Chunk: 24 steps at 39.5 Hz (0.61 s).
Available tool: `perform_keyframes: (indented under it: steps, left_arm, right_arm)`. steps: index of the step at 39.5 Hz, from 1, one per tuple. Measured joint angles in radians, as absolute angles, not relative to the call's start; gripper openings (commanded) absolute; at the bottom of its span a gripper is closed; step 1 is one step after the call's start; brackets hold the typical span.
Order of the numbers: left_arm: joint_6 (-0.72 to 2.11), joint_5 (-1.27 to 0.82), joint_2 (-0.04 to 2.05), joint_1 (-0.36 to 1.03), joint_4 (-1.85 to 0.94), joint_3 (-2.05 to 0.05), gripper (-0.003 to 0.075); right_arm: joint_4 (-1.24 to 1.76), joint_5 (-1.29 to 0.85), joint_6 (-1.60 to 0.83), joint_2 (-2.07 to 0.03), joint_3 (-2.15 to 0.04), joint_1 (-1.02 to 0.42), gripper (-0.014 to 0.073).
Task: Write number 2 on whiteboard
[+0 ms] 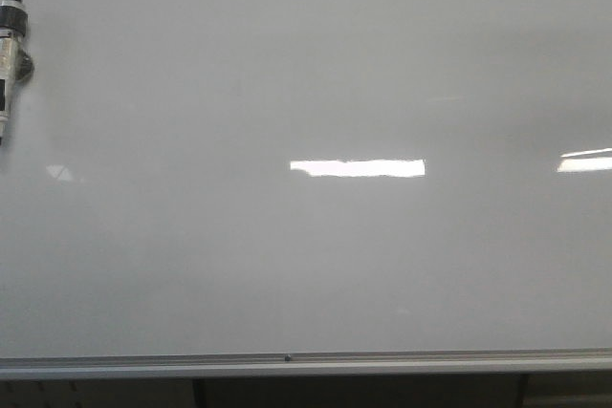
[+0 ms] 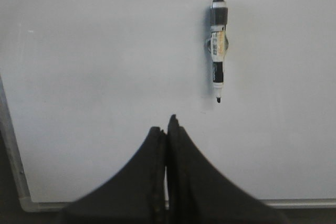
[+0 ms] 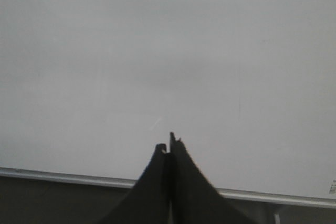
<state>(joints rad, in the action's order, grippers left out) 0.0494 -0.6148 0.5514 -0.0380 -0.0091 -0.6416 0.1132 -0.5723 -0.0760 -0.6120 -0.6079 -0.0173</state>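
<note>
The whiteboard (image 1: 306,255) is a large glossy white-grey board with a silver lower rail (image 1: 306,362); it also fills the left wrist view (image 2: 94,66) and the right wrist view (image 3: 168,66). No drawn number 2 shows on it. A black and white marker (image 1: 10,54) lies on the board at the far left edge, cut off by the frame; in the left wrist view the marker (image 2: 218,51) lies ahead of my left gripper (image 2: 167,125), apart from it. The left gripper is shut and empty. My right gripper (image 3: 169,144) is shut and empty over the board near its rail.
Bright rectangular light reflections (image 1: 358,168) lie on the board's middle and right. The board's left edge and corner (image 2: 21,198) show in the left wrist view. Dark space lies below the rail (image 3: 63,178).
</note>
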Motion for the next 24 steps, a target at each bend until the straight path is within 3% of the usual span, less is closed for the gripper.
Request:
perform_keyframes:
  steps: [7,12,17,19,24]
  left_arm:
    - [0.049,-0.619,0.581,-0.038,-0.015,-0.642,-0.0019]
    - [0.049,-0.619,0.583,-0.038,-0.017,-0.642,0.0014]
    - [0.049,-0.619,0.583,-0.038,-0.017,-0.642,0.0205]
    - [0.049,-0.619,0.583,-0.038,-0.017,-0.642,0.0297]
    - [0.049,-0.619,0.583,-0.038,-0.017,-0.642,0.0457]
  right_arm:
    - [0.113,-0.595,-0.076,-0.663,-0.608,-0.017,-0.005]
    - [0.11,-0.602,-0.092,-0.665,-0.608,-0.017,0.0123]
    - [0.11,-0.606,-0.1,-0.665,-0.608,-0.017,0.0414]
    - [0.11,-0.606,-0.1,-0.665,-0.608,-0.017,0.0489]
    - [0.11,-0.606,-0.102,-0.665,-0.608,-0.017,0.0545]
